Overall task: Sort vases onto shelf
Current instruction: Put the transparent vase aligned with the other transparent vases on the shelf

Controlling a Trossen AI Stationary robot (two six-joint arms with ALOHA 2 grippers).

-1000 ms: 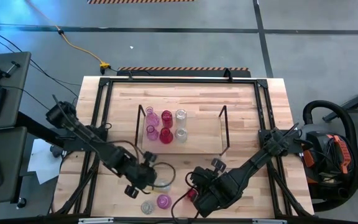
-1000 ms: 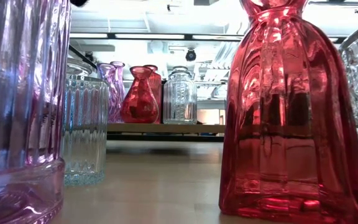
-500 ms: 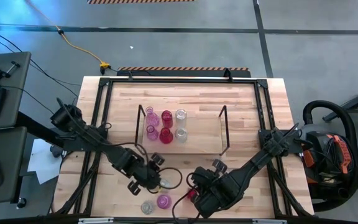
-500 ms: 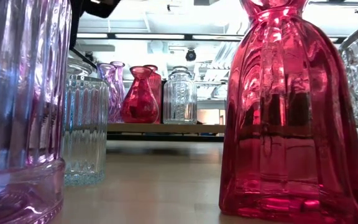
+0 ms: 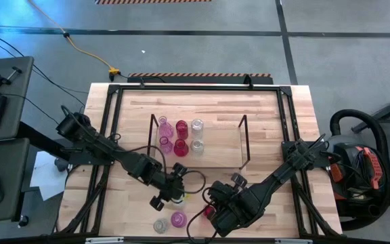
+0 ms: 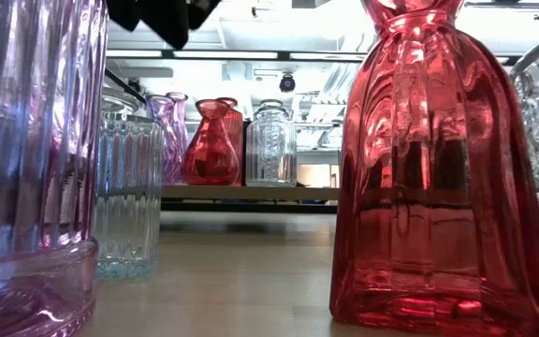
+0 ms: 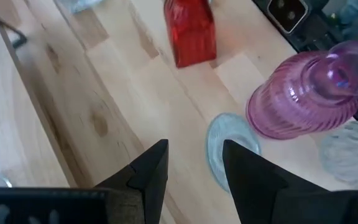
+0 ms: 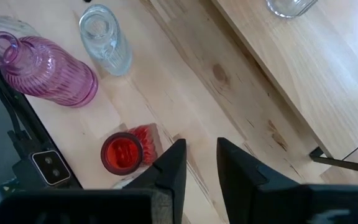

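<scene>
Several pink, red and clear vases stand on the shelf (image 5: 215,152) in two rows. On the table near the front stand a clear ribbed vase (image 7: 224,149), a pink vase (image 7: 303,93), a red vase (image 8: 123,152) and a clear textured vase (image 7: 350,155). My left gripper (image 7: 196,149) hangs open just above the clear ribbed vase (image 6: 124,197), whose mouth shows beside one finger. My right gripper (image 8: 201,146) hovers open over bare table next to the red vase (image 5: 208,211), with nothing between its fingers.
Dark wire frames (image 5: 244,139) stand at the shelf's two ends. The right half of the shelf board is bare wood. A black frame (image 5: 195,87) runs round the tabletop. The four loose vases crowd the near edge between the two arms.
My left gripper has moved toward the table's right edge and a little down, and now hangs over the clear ribbed vase; in the low view it has come into the picture from above. No vase has moved.
</scene>
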